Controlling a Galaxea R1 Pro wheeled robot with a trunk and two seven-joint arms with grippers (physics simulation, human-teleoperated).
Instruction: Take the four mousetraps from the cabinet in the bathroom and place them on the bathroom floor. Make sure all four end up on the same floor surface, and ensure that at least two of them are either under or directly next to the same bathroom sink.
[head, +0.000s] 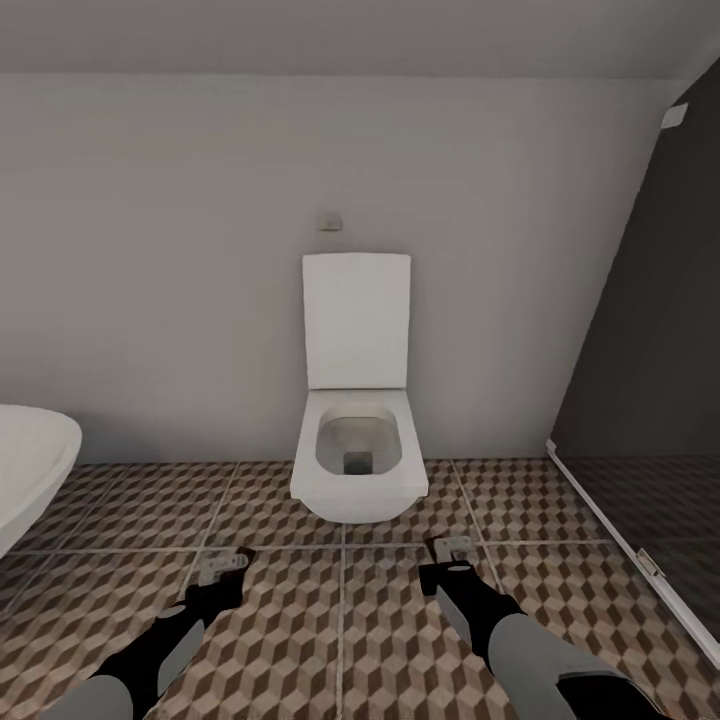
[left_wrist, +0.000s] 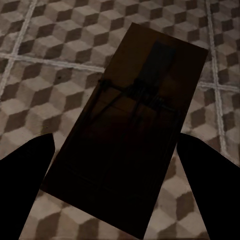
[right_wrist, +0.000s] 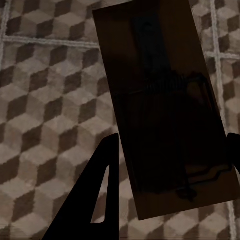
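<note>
Each gripper carries one mousetrap low over the bathroom floor (head: 300, 640), a cube-patterned tile surface. In the left wrist view a dark brown mousetrap (left_wrist: 125, 135) with a wire spring spans the fingers of my left gripper (left_wrist: 120, 165), which is shut on its edges. My right gripper (right_wrist: 170, 165) is shut on a second mousetrap (right_wrist: 160, 100) the same way. In the head view the left gripper (head: 222, 566) and right gripper (head: 453, 550) hang side by side in front of the toilet. The cabinet is out of view.
A white toilet (head: 358, 450) with its lid up stands against the grey wall straight ahead. A rounded white sink rim (head: 40, 460) juts in at the left. A dark glass panel (head: 650, 400) with a pale floor rail closes off the right side.
</note>
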